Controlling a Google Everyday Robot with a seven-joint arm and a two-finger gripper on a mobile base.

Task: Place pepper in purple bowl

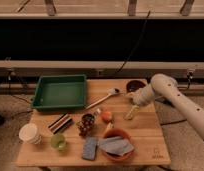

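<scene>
The gripper [133, 109] hangs over the right part of the wooden desk [145, 141], at the end of a white arm [167, 90] that reaches in from the right edge and bends down toward the top. Its fingers are spread wide around the pepper [129, 116], a slim pale-green shape that points down and slightly left out of the tip, just above the wood (whether its end touches the desk I cannot tell).

The purple bowl [136, 86] stands near the far right corner, just behind the gripper and apart from it, partly covered by the arm on its right side.

A spoon [102, 98] lies slantwise in the middle of the far half, its bowl end toward the purple bowl. A green tray [42, 95] fills the far left corner.

An orange-red fruit [106, 116] sits near the centre of the desk, left of the pepper. Beside it to the left is a dark lumpy cluster [86, 124], and further left a dark striped bar [61, 123].

Along the near edge, from the left corner: a white cup [29, 133], a light green cup [58, 142], a blue sponge [89, 148], then an orange bowl [120, 132] holding a grey-blue cloth [117, 145].
</scene>
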